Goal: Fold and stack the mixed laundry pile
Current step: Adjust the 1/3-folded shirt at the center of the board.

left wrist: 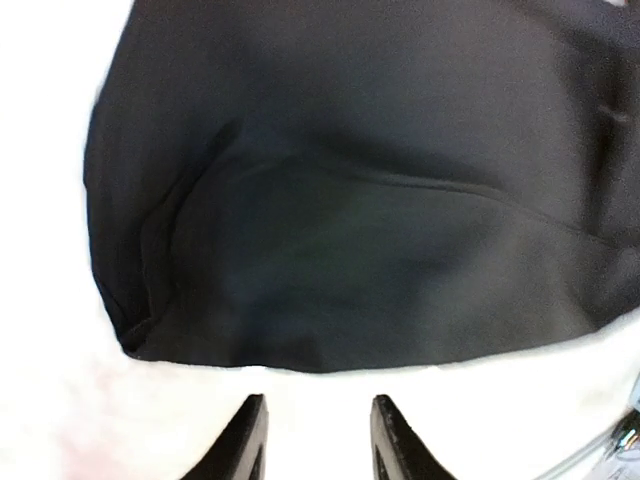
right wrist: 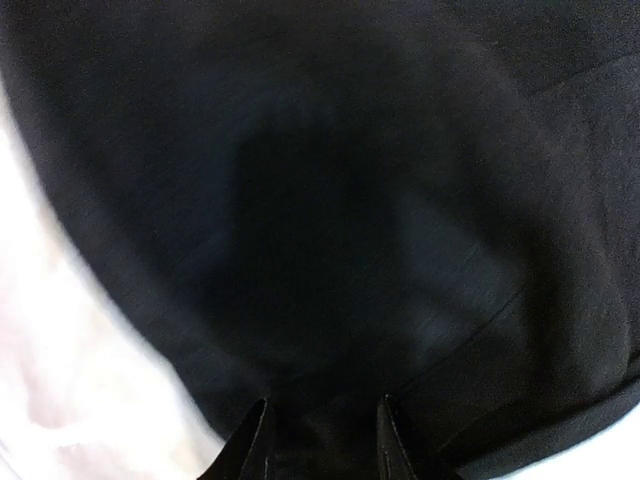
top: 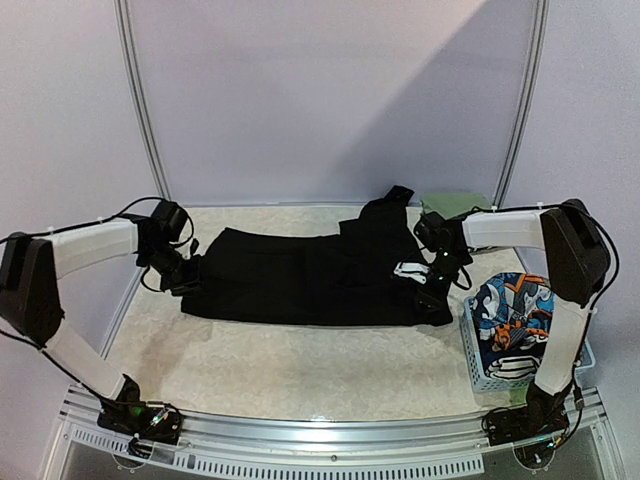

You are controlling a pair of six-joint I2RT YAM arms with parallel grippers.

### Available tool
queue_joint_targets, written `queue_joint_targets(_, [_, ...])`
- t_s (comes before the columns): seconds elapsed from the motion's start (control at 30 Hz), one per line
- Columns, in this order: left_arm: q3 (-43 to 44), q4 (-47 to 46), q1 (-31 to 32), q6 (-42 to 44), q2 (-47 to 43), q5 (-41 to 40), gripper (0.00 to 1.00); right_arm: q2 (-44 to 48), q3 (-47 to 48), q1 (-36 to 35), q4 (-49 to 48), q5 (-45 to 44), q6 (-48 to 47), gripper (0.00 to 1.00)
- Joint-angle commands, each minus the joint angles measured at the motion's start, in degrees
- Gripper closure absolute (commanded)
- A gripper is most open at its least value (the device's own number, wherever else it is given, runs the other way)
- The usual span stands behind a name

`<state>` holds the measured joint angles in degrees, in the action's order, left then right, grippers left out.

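1. Black garment (top: pixel 310 275): lies spread flat across the middle of the counter (top: pixel 300 375), long axis running left to right. A narrower part of it extends toward the far edge at the right end. The near hem shows slight creases.

2. Left hand (top: pixel 178 272): positioned at the left end of the black garment. In the left wrist view the left hand (left wrist: pixel 315 445) has its fingers (left wrist: pixel 245 445) spread apart with nothing between them. They are over bare counter (left wrist: pixel 60 400), just short of the garment's edge (left wrist: pixel 330 250), which shows a raised fold at its left corner.

3. Right hand (top: pixel 430 290): positioned over the right end of the black garment. In the right wrist view the right hand (right wrist: pixel 320 445) also has its fingers (right wrist: pixel 250 450) spread. Black cloth (right wrist: pixel 330 220) fills the view beneath and ahead of them; contact with the cloth cannot be determined.

4. Surroundings:
- A pale blue lattice basket (top: pixel 470 350) stands at the near right of the counter, just beside the right arm's base and close to the garment's right end.
- The basket contains a cartoon-print garment (top: pixel 515 305) in orange, blue and white, with a black-and-white piece (top: pixel 512 366) at its near side.
- A folded olive-green cloth (top: pixel 455 204) lies at the far right, just behind the right arm's forearm and beside the garment's far extension.
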<state>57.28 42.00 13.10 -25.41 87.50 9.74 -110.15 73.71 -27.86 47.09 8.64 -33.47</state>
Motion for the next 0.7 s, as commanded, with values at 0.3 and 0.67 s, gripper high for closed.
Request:
queue_joint_targets(0.3, [6.1,1.1,16.7,43.5,-7.1,-9.6,0.56,5.3,2.8,-0.7,4.5,8.6,-20.5,0.56])
queue_joint_targets(0.67, [-1.4,-8.8,18.8,60.3,-4.1,-2.3,0.51,-1.4,6.7,-4.4,5.8,11.3,-22.0,0.45])
